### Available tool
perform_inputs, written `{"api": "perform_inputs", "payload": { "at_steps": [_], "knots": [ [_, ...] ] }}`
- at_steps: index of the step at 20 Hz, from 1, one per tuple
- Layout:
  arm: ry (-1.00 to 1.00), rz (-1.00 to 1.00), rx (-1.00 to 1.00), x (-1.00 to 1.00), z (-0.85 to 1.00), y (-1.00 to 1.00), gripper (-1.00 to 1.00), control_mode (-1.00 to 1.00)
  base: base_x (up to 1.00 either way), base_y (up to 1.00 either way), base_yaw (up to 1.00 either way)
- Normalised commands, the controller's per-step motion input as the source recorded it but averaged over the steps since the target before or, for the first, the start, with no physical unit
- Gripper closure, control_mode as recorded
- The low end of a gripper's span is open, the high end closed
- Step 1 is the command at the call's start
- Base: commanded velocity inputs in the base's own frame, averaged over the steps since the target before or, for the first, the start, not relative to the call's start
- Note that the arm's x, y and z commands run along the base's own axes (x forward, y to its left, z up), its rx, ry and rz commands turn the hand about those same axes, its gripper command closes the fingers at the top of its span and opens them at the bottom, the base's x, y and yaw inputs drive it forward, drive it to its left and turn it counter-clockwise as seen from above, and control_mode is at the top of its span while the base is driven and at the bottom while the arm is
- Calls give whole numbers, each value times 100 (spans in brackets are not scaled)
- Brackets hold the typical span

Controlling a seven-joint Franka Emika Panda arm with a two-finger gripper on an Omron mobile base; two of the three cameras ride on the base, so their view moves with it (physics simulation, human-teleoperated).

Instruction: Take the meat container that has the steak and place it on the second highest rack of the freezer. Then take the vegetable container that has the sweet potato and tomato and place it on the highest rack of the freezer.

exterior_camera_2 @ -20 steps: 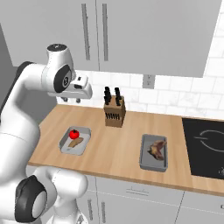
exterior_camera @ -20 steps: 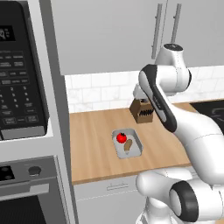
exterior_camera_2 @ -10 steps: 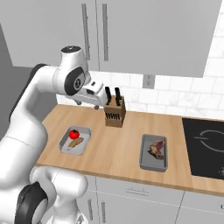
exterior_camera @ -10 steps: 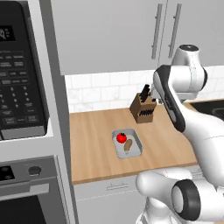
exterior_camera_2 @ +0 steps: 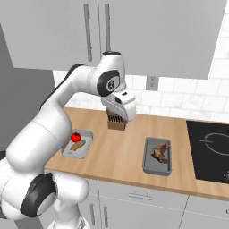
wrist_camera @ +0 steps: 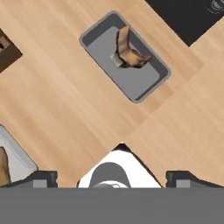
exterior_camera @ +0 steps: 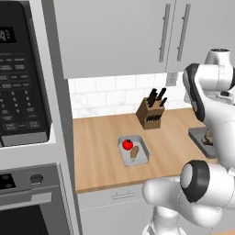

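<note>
The meat container (wrist_camera: 124, 56) is a grey tray on the wooden counter with the brown steak (wrist_camera: 129, 50) in it; it also shows as the tray (exterior_camera_2: 157, 155) with the steak (exterior_camera_2: 161, 152). My gripper (wrist_camera: 113, 179) hangs open high above the counter, short of that tray, with nothing between its fingertips (wrist_camera: 41, 178). Further left the vegetable container (exterior_camera_2: 78, 144) holds the red tomato (exterior_camera_2: 76, 137) and the sweet potato (exterior_camera_2: 78, 145); the same tray (exterior_camera: 133, 150) appears in the left base view. The freezer is out of view.
A knife block (exterior_camera: 152, 112) stands at the tiled back wall, partly behind my hand (exterior_camera_2: 121, 107). A black cooktop (exterior_camera_2: 210, 152) lies right of the meat container. The microwave and oven column (exterior_camera: 23, 92) is at the far left, with wall cabinets above.
The arm has swung right, from near the knife block over the vegetable tray toward the meat container. The gripper has opened wide. Trays and base have not moved.
</note>
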Motion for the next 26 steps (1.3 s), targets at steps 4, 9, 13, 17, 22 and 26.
{"api": "perform_inputs", "payload": {
  "at_steps": [4,9,13,17,22,26],
  "knots": [
    [5,-50,7,-30,-61,-96,-100,-100,0,0,0],
    [4,-49,4,-17,-55,-80,-100,-100,0,0,0],
    [2,-28,4,-6,-48,-38,-100,-100,0,0,0],
    [0,-11,1,3,-46,-2,-100,-100,0,0,0],
    [0,-3,3,0,-66,-32,-100,-100,0,0,0],
    [-2,-2,0,4,-57,-19,-100,-100,0,0,0]
  ]
}}
